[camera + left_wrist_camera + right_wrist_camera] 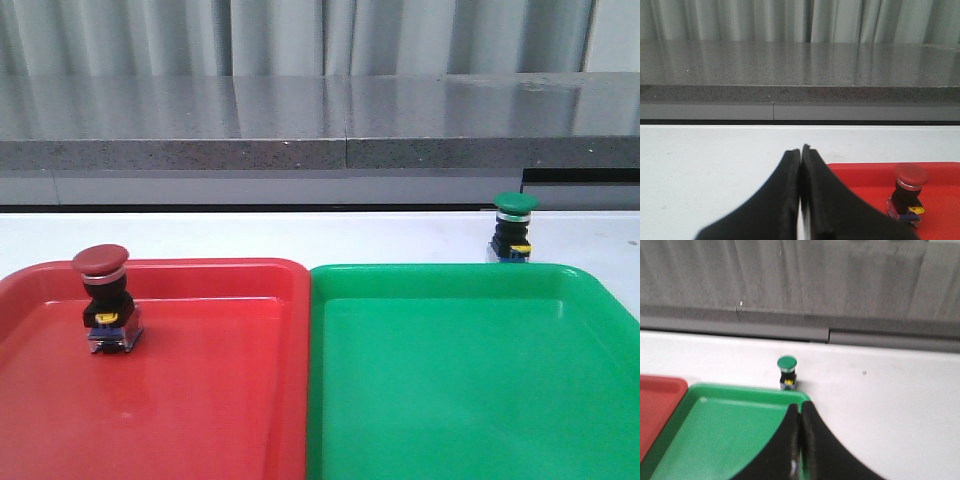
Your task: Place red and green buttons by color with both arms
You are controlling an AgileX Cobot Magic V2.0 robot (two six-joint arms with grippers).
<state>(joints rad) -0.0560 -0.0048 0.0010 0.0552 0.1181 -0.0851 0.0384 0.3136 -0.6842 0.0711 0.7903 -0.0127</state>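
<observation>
Red button [105,298] sits in red tray [220,400], frame left; green button [514,228] waits on table behind green tray [470,380]. I see left gripper [801,150], right gripper [800,406] pressed together, empty. Risk: toppling green button against tray rim.

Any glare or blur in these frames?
Front view: sharp, soft sheen on the red tray. Left wrist view: left gripper looms dark and soft; red button clear. Right wrist view: blurred throughout, green button fuzzy beyond the right gripper.
</observation>
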